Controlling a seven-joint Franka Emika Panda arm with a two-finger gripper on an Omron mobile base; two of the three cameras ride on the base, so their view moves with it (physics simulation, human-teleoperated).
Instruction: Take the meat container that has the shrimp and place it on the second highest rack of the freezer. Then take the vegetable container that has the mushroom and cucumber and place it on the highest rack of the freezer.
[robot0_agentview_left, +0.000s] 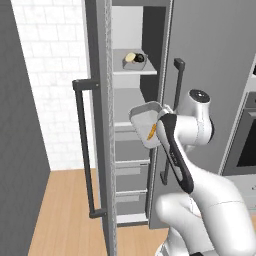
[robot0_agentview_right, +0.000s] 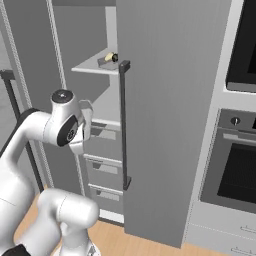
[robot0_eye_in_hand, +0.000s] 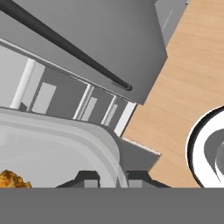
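The meat container (robot0_agentview_left: 142, 120), a clear shallow tray with the orange shrimp (robot0_agentview_left: 151, 132) in it, hangs steeply tilted in front of the open freezer, about level with its middle shelf. My gripper (robot0_agentview_left: 161, 120) is shut on the tray's right rim. In the hand view the rim (robot0_eye_in_hand: 114, 157) runs between my two fingertips (robot0_eye_in_hand: 89, 177), and the shrimp (robot0_eye_in_hand: 12, 180) lies at the lower left. A second container (robot0_agentview_left: 134, 60) with a pale item and a dark item, apparently the vegetable container (robot0_agentview_right: 109, 59), rests on the upper rack (robot0_agentview_left: 135, 72).
The freezer's left door (robot0_agentview_left: 102, 130) stands open with a long dark handle (robot0_agentview_left: 83, 150). Drawers (robot0_agentview_left: 131, 170) fill the lower freezer. The closed right door carries a handle (robot0_agentview_right: 123, 125). An oven (robot0_agentview_right: 240, 175) is built in to the right. Wooden floor (robot0_agentview_left: 65, 210) lies below.
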